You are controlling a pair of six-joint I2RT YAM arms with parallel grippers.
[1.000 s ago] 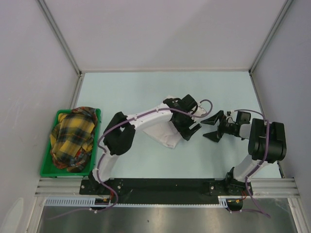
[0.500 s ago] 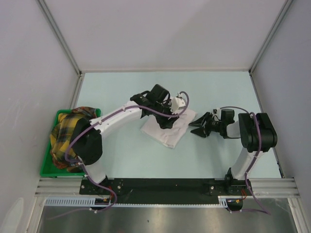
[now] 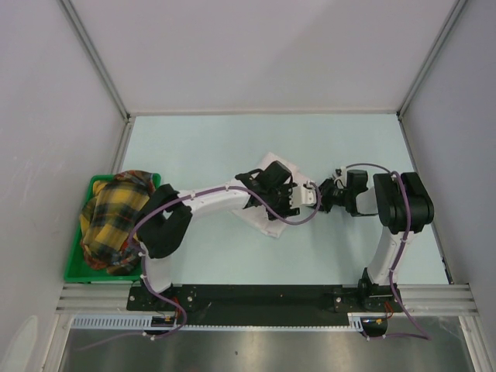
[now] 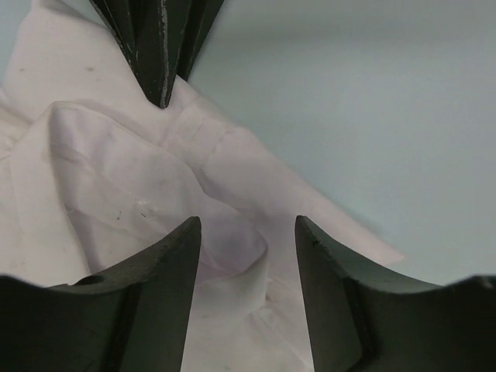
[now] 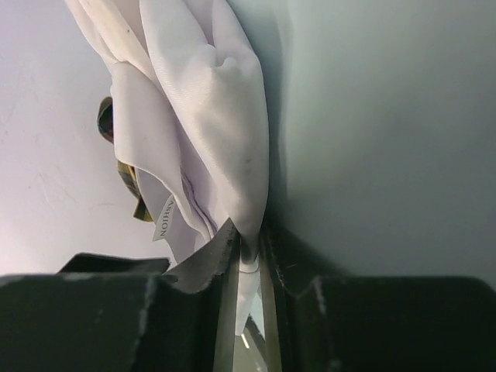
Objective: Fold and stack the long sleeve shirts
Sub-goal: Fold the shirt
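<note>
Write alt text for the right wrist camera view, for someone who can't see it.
The right arm's jaws are pinched shut on the edge of a folded white shirt, which bunches up away from the camera with a small printed label showing. Pale table surface fills the right side.

I have open table (image 3: pixel 232 139) beyond the folded white shirt (image 3: pixel 279 163) and along the near strip. The left arm (image 3: pixel 213 198) and right arm (image 3: pixel 391 205) meet over it, closing the middle; the green bin (image 3: pixel 72 267) of plaid cloth (image 3: pixel 116 221) blocks my left edge.
</note>
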